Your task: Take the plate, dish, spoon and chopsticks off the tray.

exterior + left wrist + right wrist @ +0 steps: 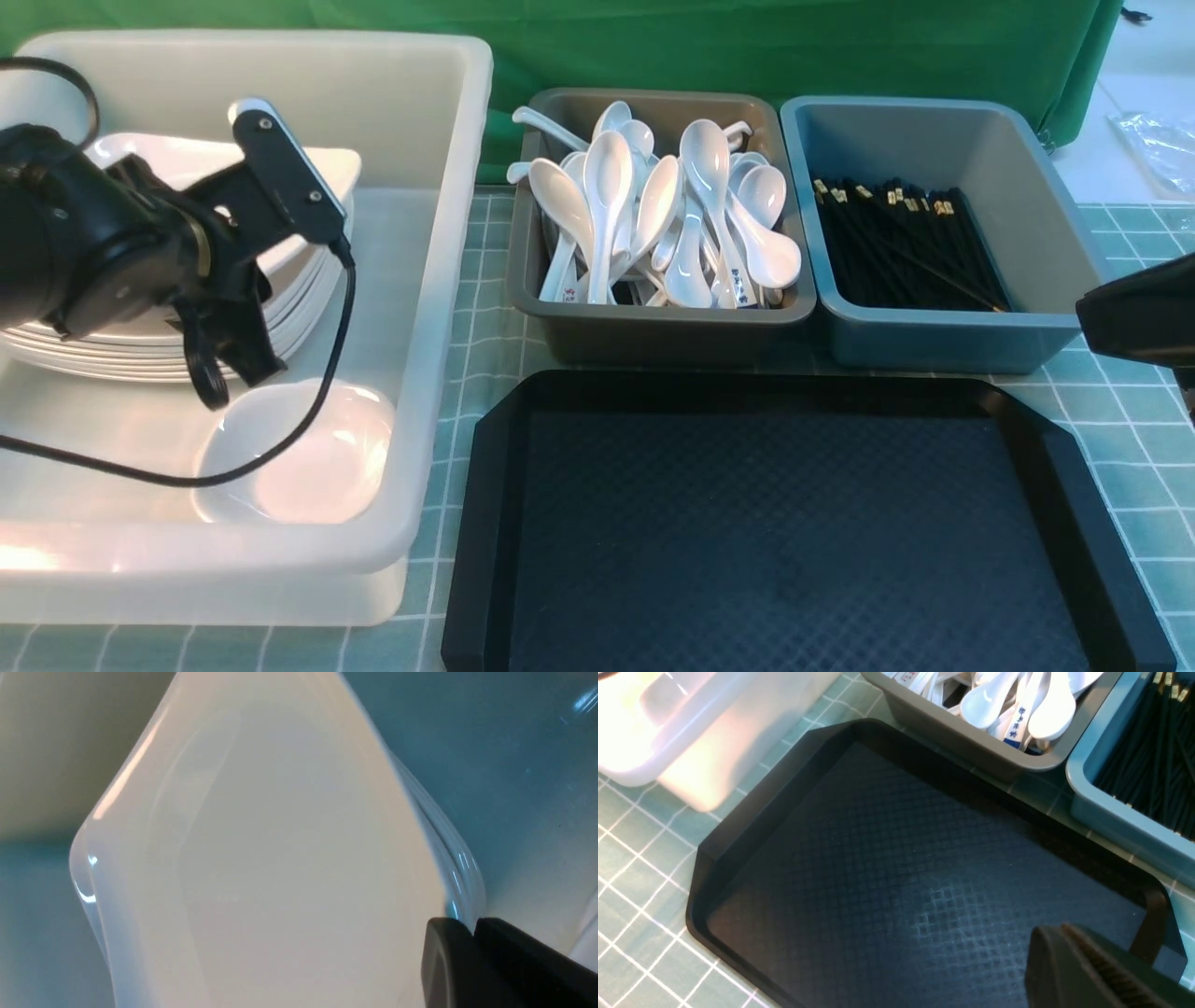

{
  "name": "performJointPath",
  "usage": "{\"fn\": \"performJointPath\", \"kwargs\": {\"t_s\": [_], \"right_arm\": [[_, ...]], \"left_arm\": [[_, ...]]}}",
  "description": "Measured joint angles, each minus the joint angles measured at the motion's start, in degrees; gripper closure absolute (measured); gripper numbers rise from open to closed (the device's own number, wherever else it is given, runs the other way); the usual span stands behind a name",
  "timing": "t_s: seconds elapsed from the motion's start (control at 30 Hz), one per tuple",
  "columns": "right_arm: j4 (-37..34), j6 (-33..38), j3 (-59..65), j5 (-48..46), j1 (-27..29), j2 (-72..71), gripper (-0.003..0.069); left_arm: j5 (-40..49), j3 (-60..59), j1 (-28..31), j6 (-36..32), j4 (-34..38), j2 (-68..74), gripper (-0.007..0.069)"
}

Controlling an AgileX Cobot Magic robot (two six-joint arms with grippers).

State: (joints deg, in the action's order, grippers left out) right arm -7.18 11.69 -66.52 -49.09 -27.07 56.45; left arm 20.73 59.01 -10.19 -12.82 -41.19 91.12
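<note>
One plate [280, 858] tops the stack [103, 359] in the white tub [448, 233], its rim near the left gripper [469, 926], while the dish [308, 457] lies on the tub floor just in front of the stack. Beside the tub, the black tray [803, 532] lies on the checked counter [1139, 448]. Behind it stand a grey bin [653, 336] heaped with spoons [653, 215] and a blue bin [934, 341] of chopsticks [896, 252], and the right gripper [1059, 935], clenched on nothing, hangs near the tray's right end.
</note>
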Motion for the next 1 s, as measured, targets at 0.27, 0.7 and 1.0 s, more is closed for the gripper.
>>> {"fn": "performJointPath", "kwargs": {"t_s": [0.27,0.7,1.0], "right_arm": [[0.0,0.0,0.0,0.0,0.0,0.0,0.0639],[0.1,0.3,0.0,-1.5,0.0,0.0,0.0639],[1.0,-1.7,0.0,-5.9,0.0,0.0,0.0639]], "left_arm": [[-0.6,0.1,0.0,0.7,3.2,-0.2,0.0368],[-0.5,0.0,-8.2,1.2,28.2,-22.0,0.0328],[-8.2,-17.6,-17.1,-0.5,44.6,-51.7,0.0616]]}}
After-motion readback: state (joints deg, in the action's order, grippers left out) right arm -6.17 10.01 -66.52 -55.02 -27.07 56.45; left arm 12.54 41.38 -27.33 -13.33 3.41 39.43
